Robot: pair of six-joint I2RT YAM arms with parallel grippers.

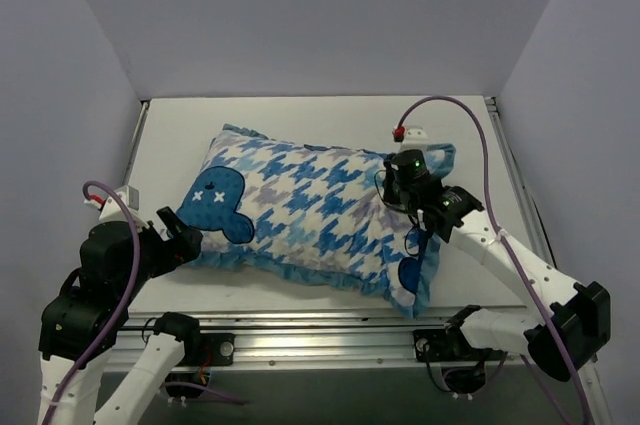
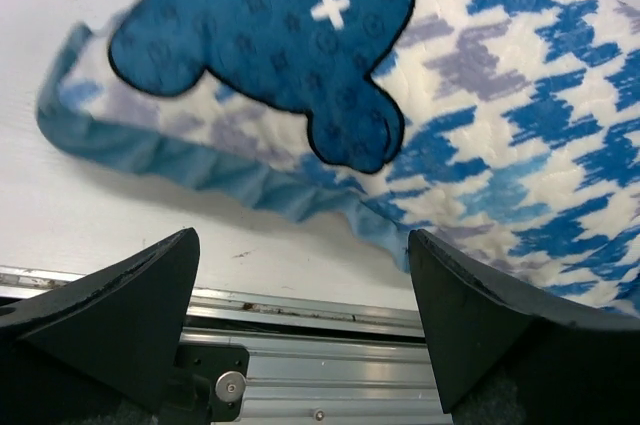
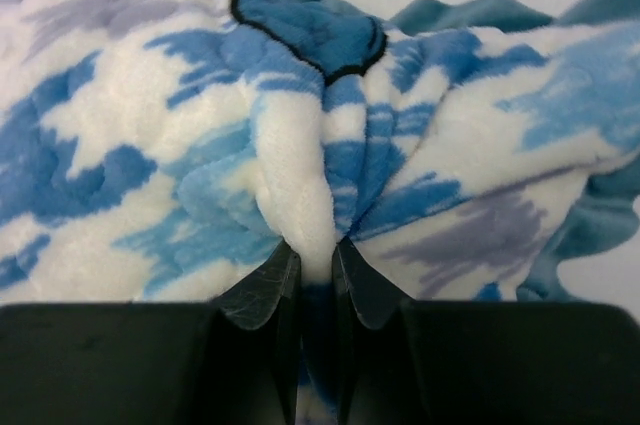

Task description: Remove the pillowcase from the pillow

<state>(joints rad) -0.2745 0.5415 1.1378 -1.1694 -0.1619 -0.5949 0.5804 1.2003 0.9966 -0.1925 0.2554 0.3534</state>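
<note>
You see the pillowcase (image 1: 310, 210) lying houndstooth side up on the white counter (image 1: 180, 130), long axis running left to right and slightly askew. Its pattern is blue, grey and white, edged with a blue ruffled trim (image 2: 250, 180). A dark blue rounded patch (image 1: 215, 203) with two white crosses sits at the left end. The cover looks plump and full; the pillow is hidden inside it. At the right end, a fold of the fabric is gathered into a narrow ridge, clamped between the fingers (image 3: 262, 290) of the right gripper (image 3: 318, 257).
</note>
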